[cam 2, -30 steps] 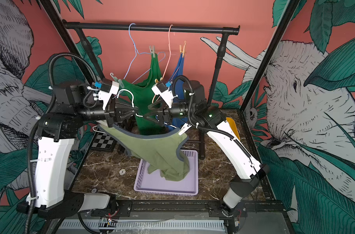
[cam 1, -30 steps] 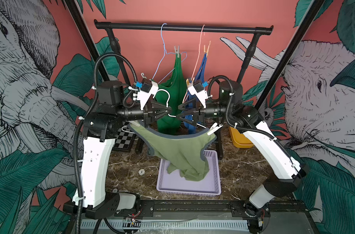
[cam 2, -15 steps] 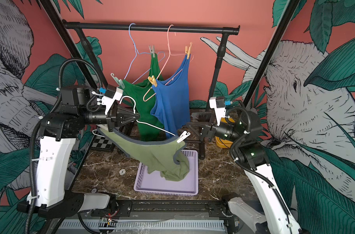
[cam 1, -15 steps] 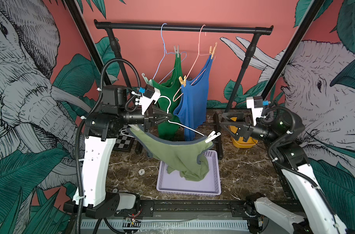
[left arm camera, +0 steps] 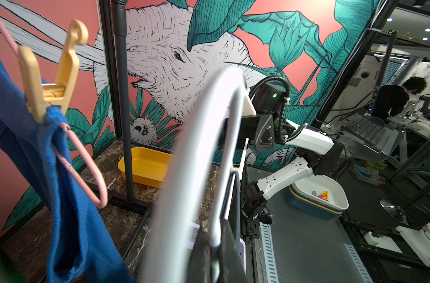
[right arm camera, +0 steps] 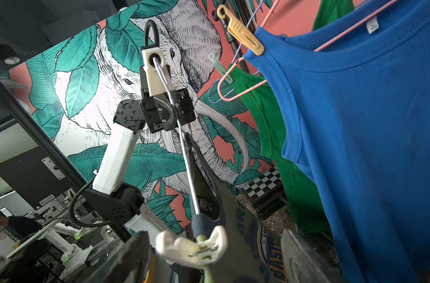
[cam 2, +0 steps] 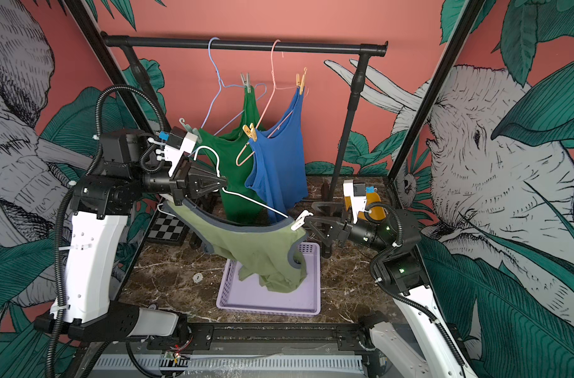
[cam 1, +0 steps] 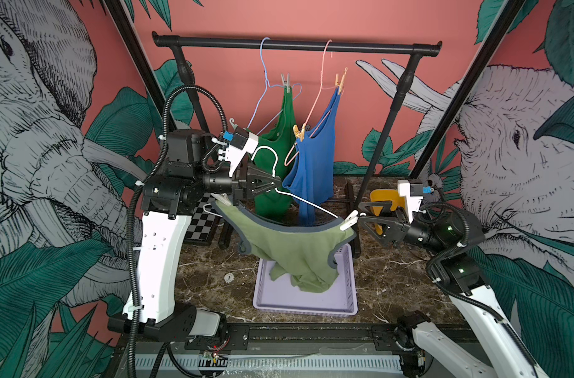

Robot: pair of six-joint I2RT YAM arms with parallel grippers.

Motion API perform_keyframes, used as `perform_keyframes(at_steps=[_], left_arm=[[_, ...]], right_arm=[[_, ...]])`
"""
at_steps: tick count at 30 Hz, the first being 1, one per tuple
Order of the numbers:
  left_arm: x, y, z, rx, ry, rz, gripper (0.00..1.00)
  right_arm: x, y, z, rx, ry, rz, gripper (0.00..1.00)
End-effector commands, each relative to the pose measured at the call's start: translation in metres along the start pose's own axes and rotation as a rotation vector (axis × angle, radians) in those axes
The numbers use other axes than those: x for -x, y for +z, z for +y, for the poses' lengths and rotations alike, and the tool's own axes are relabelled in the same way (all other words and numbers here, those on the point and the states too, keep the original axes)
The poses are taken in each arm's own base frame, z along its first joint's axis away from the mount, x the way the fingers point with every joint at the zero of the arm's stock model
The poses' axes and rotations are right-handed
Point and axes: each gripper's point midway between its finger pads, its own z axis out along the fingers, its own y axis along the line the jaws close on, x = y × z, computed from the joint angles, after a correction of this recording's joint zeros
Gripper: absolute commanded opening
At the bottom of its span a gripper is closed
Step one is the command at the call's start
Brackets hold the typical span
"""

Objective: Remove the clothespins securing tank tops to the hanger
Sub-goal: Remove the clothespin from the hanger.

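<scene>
My left gripper (cam 1: 277, 186) is shut on the white wire hanger (cam 1: 298, 196), seen close up between its jaws in the left wrist view (left arm camera: 214, 241). The olive tank top (cam 1: 292, 248) droops from that hanger. A white clothespin (cam 1: 348, 221) pins it at the hanger's right end. My right gripper (cam 1: 360, 216) is open, with the clothespin's (right arm camera: 191, 247) handle end between its fingertips (right arm camera: 297, 254), which are not pressing on it. The green tank top (cam 1: 272, 157) and blue tank top (cam 1: 315, 163) hang behind on the rail. Grey (cam 1: 286, 81) and yellow-orange (cam 1: 340, 80) clothespins pin them.
A lilac basket (cam 1: 347, 304) sits under the olive top. A yellow bin (cam 1: 382, 196) stands behind my right gripper. A checkerboard (cam 1: 202, 225) lies at the back left. The black rail (cam 1: 295, 44) and its uprights (cam 1: 377, 157) stand behind.
The right arm swung from the middle out to the right. It has now come back in, and its open jaws are at the white clothespin. The left gripper keeps holding the hanger.
</scene>
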Motion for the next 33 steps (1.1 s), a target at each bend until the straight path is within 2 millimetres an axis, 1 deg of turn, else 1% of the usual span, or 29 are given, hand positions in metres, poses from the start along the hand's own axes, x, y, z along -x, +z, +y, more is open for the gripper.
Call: perform_keyframes(at_steps=[1, 4, 11, 18, 21, 28, 30, 33], left_arm=[[0.014, -0.003, -0.021, -0.061, 0.041, -0.033, 0.0], [0.015, -0.003, -0.019, -0.065, 0.036, -0.036, 0.0], [0.014, -0.001, -0.016, -0.07, 0.026, -0.036, 0.0], [0.014, -0.001, -0.014, -0.071, 0.022, -0.038, 0.0], [0.013, -0.001, -0.012, -0.068, 0.02, -0.037, 0.0], [0.01, 0.0, -0.01, -0.067, 0.013, -0.034, 0.0], [0.01, 0.001, -0.009, -0.067, 0.011, -0.034, 0.0], [0.01, 0.001, -0.009, -0.069, 0.009, -0.034, 0.0]], right_arm=[[0.019, -0.002, 0.022, 0.084, -0.058, -0.064, 0.8], [0.02, -0.001, 0.024, 0.107, -0.053, -0.066, 0.77], [0.015, 0.0, 0.031, 0.146, -0.039, -0.05, 0.69], [0.007, 0.008, 0.036, 0.188, -0.026, -0.009, 0.63], [0.006, 0.008, 0.035, 0.179, -0.038, -0.008, 0.51], [0.006, 0.008, 0.037, 0.173, -0.046, -0.006, 0.39], [0.006, 0.008, 0.038, 0.173, -0.048, -0.006, 0.34], [0.005, 0.008, 0.038, 0.175, -0.049, -0.002, 0.31]])
